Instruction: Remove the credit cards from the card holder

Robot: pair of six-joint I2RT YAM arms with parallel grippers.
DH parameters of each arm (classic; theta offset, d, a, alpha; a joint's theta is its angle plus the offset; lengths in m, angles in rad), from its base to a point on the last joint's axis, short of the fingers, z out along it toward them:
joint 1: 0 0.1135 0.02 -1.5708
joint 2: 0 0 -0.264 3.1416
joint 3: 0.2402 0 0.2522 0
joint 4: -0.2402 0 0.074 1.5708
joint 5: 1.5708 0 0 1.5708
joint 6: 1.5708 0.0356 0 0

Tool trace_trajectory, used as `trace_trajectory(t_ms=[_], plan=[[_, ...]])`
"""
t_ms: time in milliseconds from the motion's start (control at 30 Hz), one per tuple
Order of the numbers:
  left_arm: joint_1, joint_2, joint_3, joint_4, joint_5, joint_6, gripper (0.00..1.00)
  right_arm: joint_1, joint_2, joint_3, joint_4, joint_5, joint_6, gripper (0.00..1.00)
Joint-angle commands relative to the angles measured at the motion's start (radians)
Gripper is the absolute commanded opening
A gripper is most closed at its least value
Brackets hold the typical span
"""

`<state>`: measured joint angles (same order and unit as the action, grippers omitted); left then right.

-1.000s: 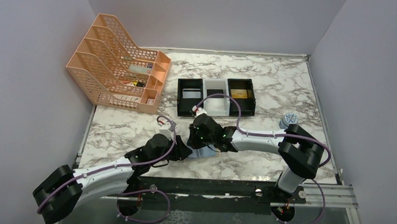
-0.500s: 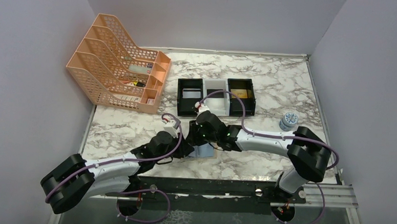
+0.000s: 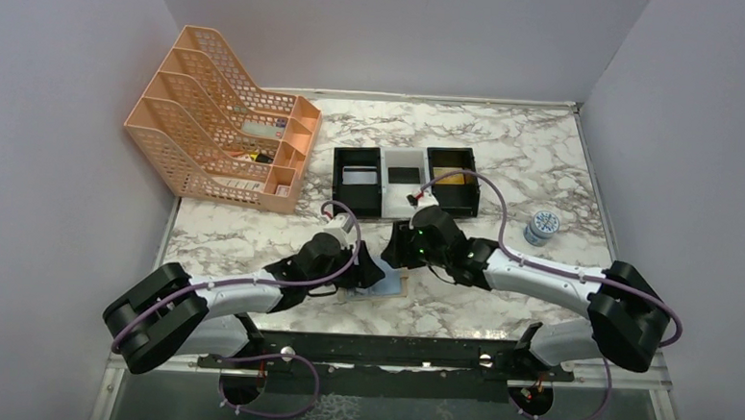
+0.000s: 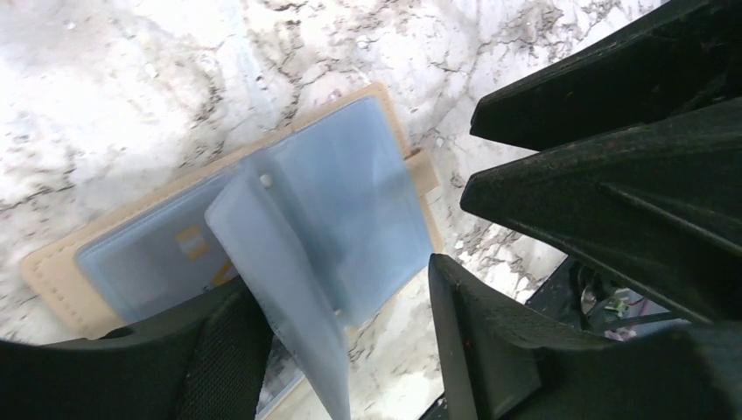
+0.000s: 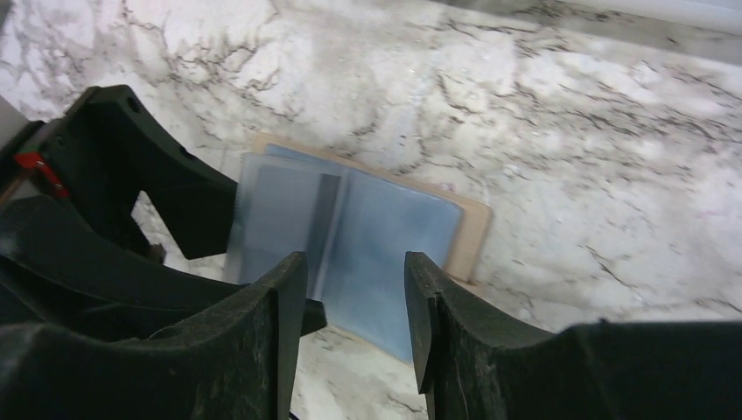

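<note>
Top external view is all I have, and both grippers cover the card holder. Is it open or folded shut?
Observer: Open. In the left wrist view the card holder lies flat, grey-blue faces up, with one clear sleeve standing up from the fold.
Operator: Any card inside?
Observer: A yellowish mark shows through the sleeve that lies flat. It is likely a card, but I cannot be sure.
Operator: Is the right gripper holding anything?
Observer: No. In the right wrist view the right gripper has its jaws apart over the holder, gripping nothing.
</note>
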<state>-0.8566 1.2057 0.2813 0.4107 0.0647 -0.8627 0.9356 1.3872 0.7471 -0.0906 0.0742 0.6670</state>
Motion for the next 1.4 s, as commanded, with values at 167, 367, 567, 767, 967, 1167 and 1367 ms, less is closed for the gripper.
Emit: trace_trajectory(t_ms=[167,367,567,767,967,1167,1367], plan=[[-0.001,0.123,0.118,0.034,0.103,0.012,0.69,-0.106,-0.16,-0.146,0.019,-0.048,0.02,0.46],[-0.008,0.167,0.147,0.036,0.109,0.018,0.71,-0.149,-0.224,-0.197,0.08,-0.172,0.023,0.46],[-0.008,0.004,0.093,-0.013,0.037,0.019,0.74,-0.149,-0.252,-0.246,0.171,-0.273,0.05,0.44],[-0.007,-0.099,0.08,-0.2,-0.094,0.029,0.74,-0.149,-0.191,-0.229,0.22,-0.401,0.032,0.37],[-0.003,-0.067,0.062,-0.168,-0.049,0.021,0.72,-0.15,-0.087,-0.223,0.277,-0.467,0.037,0.3],[-0.002,-0.003,0.074,-0.092,-0.003,0.005,0.64,-0.149,-0.002,-0.205,0.265,-0.456,0.033,0.24],[-0.003,0.041,0.1,-0.08,0.002,0.026,0.59,-0.149,0.028,-0.197,0.255,-0.415,0.033,0.23]])
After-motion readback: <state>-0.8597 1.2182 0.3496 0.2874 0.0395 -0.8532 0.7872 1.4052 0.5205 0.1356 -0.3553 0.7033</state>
